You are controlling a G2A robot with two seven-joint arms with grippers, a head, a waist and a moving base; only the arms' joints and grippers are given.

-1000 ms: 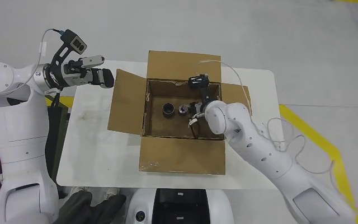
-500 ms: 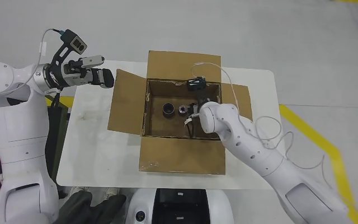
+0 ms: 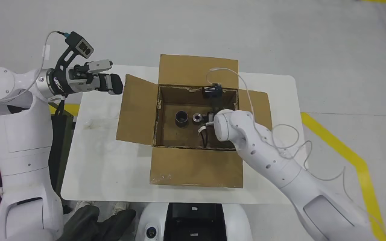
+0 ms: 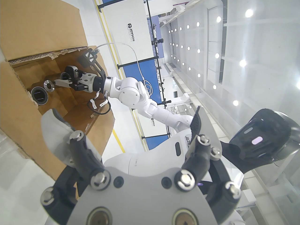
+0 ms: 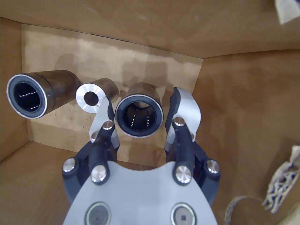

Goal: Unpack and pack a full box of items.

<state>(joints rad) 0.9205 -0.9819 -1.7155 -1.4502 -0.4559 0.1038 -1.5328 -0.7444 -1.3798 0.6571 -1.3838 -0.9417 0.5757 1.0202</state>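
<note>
Right gripper (image 5: 140,101) is down inside the open cardboard box (image 3: 196,165), pointing at the box floor.
- Jaws part open, one finger on each side of a dark linear bearing (image 5: 140,117) that stands on end on the floor.
- One finger pad (image 5: 110,111) lies against the bearing's rim. The other pad (image 5: 170,108) sits just beside the rim with a thin gap showing, so the bearing is bracketed but not clamped.
- Ball rows are visible down its bore.

Other parts, placed from the right gripper:
- Metal sleeve (image 5: 91,98) with a bright silver end face and a centre hole: just outside the finger on the gripper's left, very close to that finger's back. I cannot tell whether they touch.
- Second linear bearing (image 5: 27,99), also on end: further out on the same side, past the sleeve and near the box's left wall.
- From the top view, the sleeve (image 3: 196,117) and the second bearing (image 3: 181,117) stand side by side, left of the right wrist.

Left gripper (image 4: 127,127) is held in the air, well apart from the box contents. It is outside the box's left flap, over the far left corner of the white table (image 3: 96,156).
- Jaws spread wide, nothing between them.
- From its wrist camera, the right gripper (image 4: 58,83) shows farther off inside the box.

All four box flaps are folded outward.
</note>
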